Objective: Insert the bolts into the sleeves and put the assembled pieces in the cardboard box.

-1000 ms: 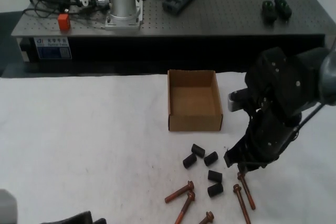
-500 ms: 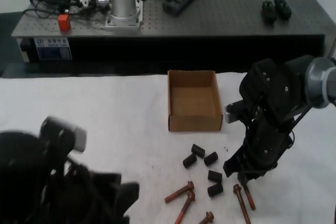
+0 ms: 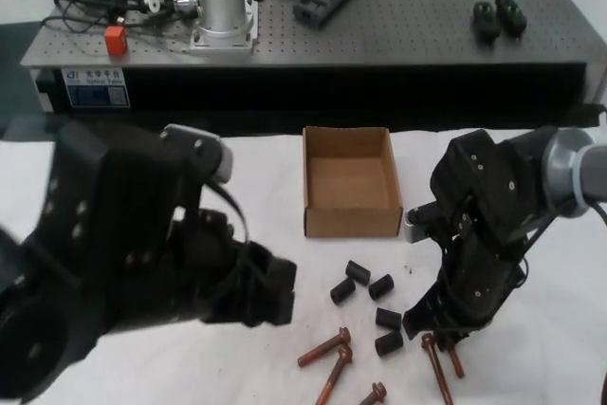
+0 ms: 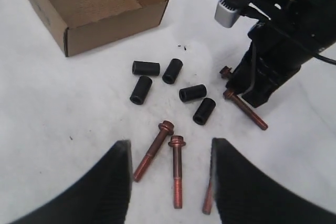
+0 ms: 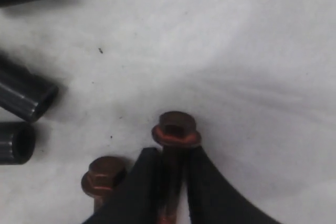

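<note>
Between the right gripper's [image 5: 173,156] two fingers sits a copper-coloured bolt [image 5: 176,128]. The jaws are clenched on its shank just under the flanged head, and the head stands clear just past the fingertips. Just outside one finger [image 5: 142,182] lies a second bolt [image 5: 104,174], its head close against that finger; whether they touch I cannot tell. Farther out on the same side, three black sleeves [image 5: 23,98] lie on the white cloth [image 5: 236,51], apart from the jaws, two of them with an open end turned toward the camera.

The left gripper [image 4: 170,148] hangs over the cloth with its jaws released and set wide apart, grasping nothing. In the gap between its fingers lie two loose bolts [image 4: 153,149], near each other, their heads pointing away from the wrist. A third one [image 4: 208,200] is partly hidden at the inner edge of one finger [image 4: 252,192]. Just past the fingertips, the five sleeves lie in a loose cluster, none touching another. Beyond that cluster, well apart from the jaws, stands the cardboard box [image 4: 113,24], open at the top. To one side of the sleeves the right arm [image 4: 283,40] stands tip-down on the cloth.
</note>
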Motion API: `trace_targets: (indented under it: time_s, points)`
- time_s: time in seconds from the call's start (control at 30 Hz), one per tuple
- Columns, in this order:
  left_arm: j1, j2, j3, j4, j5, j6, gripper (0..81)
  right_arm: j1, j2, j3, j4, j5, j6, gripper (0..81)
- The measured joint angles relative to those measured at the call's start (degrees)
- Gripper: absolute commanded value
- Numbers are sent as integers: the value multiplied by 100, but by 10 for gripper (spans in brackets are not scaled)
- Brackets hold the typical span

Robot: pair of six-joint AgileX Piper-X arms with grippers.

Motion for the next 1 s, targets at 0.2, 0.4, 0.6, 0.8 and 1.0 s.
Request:
trace_targets:
  time_s: [0.2,0.4,0.6,0.8,1.0]
  points:
    - [0,1019,-806,499,0,496,348,0,-45,65,-89,-17,-193,16]
    - [0,2197,-1914,1275,-52,1244,348,-88,-234,140,-111,-246,-223,16]
    - [-14,3896,-4086,2787,-157,2169,348,-227,-1335,169,333,-576,-124,16]
    - [-239,5412,-6106,4429,-565,2990,348,-268,-1992,169,603,-628,-37,16]
    - [-466,6062,-6723,4813,-610,3255,348,-443,-2374,169,798,-640,46,16]
